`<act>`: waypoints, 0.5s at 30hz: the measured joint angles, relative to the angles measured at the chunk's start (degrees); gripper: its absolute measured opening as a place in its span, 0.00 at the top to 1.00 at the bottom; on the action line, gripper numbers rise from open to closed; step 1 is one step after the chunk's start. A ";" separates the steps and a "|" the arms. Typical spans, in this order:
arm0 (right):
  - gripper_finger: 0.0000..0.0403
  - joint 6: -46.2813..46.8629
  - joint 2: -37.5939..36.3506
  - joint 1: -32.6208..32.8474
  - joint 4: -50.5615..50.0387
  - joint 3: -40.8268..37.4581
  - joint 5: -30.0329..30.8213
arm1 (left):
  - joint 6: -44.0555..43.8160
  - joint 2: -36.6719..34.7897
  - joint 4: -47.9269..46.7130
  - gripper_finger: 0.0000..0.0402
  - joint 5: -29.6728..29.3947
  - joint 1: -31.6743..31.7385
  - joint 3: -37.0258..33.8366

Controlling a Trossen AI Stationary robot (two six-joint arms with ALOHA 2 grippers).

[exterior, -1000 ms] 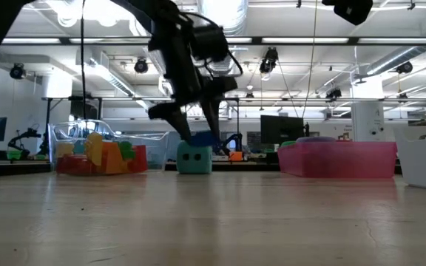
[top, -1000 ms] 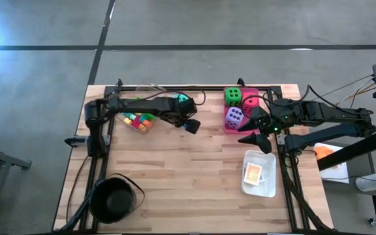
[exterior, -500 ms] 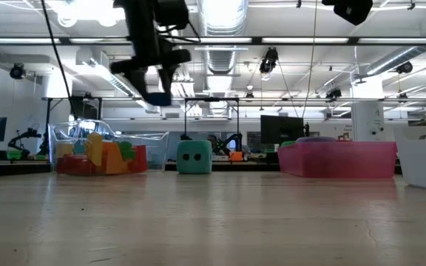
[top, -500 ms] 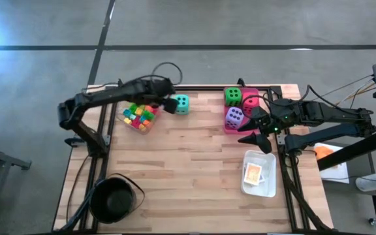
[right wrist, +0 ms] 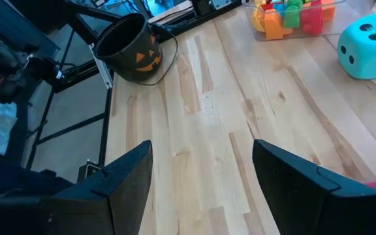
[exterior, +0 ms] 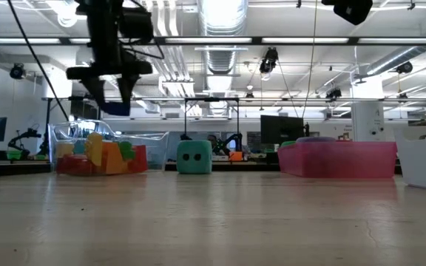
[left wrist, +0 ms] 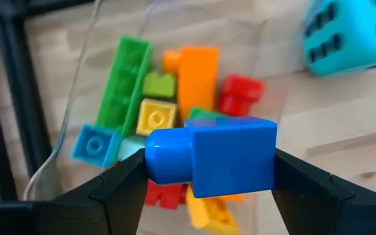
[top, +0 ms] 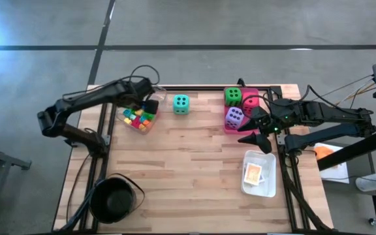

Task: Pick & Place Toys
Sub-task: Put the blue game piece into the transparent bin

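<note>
Left wrist view, close-up: the left gripper (left wrist: 207,179) is clamped on a blue block (left wrist: 211,156), one finger on each end face, directly over the clear tray (left wrist: 77,91) of mixed plastic blocks (left wrist: 175,85). High view puts that gripper (top: 150,106) above the tray (top: 138,117) at the table's back-left; low view shows it raised well clear of the table w/ the block (exterior: 115,108) dangling from its tips.

The teal die (top: 181,104) sits alone on the bare wood, near the clear tray on its right, between it and the pink tray (top: 253,93). Green die (top: 232,96), pink-red die (top: 250,104) and purple die (top: 234,117) are packed in the pink tray. A picture card (top: 253,173) lies in the white tray (top: 259,188) front-right. Black pot (top: 113,199) front-left.

Right gripper (top: 258,134) waits by the pink tray, fingers apart, holding nothing; its wrist cam looks across the table at the teal die (right wrist: 369,46).

Likely step: carry the blue block to its drop spot, which can't be told from here. To do it well: keep the grip square on the end faces, since the block is small and could twist out; lift straight before traversing, so the tray rim isn't clipped; pass clear of the teal die; lower close before letting go so it doesn't bounce.
</note>
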 joint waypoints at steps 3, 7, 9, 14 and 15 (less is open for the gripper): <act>0.36 0.00 0.00 0.00 0.02 0.00 0.00 | -2.35 -2.03 -0.42 0.30 0.12 0.17 -3.30; 0.36 0.00 0.00 0.00 0.02 0.00 -0.01 | -3.86 -2.16 -0.40 0.30 2.50 0.21 -5.90; 0.36 0.00 0.00 0.00 0.04 0.00 0.00 | -3.87 -2.10 0.56 0.30 4.44 0.23 -6.96; 0.36 0.00 0.00 -0.02 0.04 0.01 -0.02 | -4.32 -2.04 1.11 0.30 5.06 1.32 -9.01; 0.36 0.00 0.00 -0.01 0.04 0.00 -0.02 | -4.61 -2.04 1.13 0.30 5.06 1.72 -9.33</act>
